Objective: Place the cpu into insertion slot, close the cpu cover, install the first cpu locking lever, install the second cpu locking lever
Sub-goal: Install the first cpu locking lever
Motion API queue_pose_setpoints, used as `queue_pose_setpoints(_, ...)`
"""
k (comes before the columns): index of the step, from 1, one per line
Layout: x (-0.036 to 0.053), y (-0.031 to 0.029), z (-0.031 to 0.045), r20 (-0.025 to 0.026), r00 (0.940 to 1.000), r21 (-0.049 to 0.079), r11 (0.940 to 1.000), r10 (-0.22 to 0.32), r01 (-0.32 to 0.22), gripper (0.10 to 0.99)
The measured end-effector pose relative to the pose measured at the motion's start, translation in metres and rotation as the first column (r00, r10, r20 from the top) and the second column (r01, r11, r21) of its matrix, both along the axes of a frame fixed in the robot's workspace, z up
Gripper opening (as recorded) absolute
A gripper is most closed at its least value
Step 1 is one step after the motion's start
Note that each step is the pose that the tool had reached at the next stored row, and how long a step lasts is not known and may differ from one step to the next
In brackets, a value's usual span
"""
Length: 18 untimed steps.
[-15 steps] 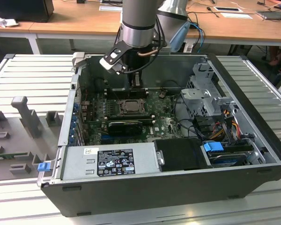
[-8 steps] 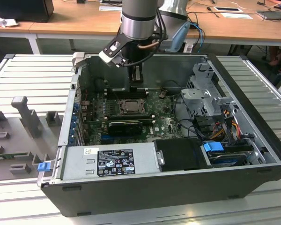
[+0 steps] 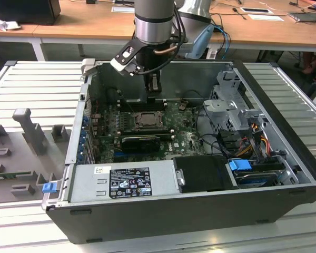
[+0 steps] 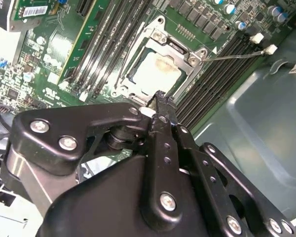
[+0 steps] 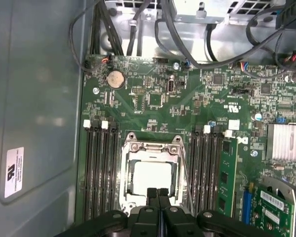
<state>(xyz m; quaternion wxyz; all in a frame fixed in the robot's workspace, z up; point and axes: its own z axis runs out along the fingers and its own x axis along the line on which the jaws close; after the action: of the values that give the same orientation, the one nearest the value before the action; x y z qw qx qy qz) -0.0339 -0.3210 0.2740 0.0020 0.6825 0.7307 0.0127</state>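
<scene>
Cpu [image 5: 150, 178] lies flat in the insertion slot [image 5: 130, 173], pale face up, and the claw [image 5: 158, 191] hangs directly over the socket's middle. The claw is clenched with its two fingers pressed together and nothing between them. I judge that a closed tip is meant for pushing or hooking a thin part, not for lifting the chip. In the second wrist view the fingertips [image 4: 160, 96] appear just beside the rim of the cpu cover [image 4: 180, 49], but they hang clear above it and do not touch it.

The cpu cover appears folded down around the chip, whose top shows through the window, so seating and closing look done. Whether either locking lever is latched I cannot tell.

Long black memory slots [image 5: 99, 168] flank the socket on both sides, which leaves the claw only a narrow lane to come down in. The socket sits near the middle of the green motherboard [image 5: 153, 113], which lies on the floor of the open computer case [image 3: 174, 216]. The grey power supply [image 3: 126, 179] runs along the case's near edge, well apart from the claw.
</scene>
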Motion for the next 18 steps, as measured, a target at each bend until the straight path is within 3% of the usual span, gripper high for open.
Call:
queue_pose_setpoints(12, 0.0, -0.0001, -0.0002, -0.0009, 0.9951, 0.0, 0.9951, 0.099, -0.099, 0.106)
queue_pose_setpoints(18, 0.0, 0.0, -0.0003, -0.0014, 0.9868, 0.0, 0.9868, 0.162, -0.162, 0.106)
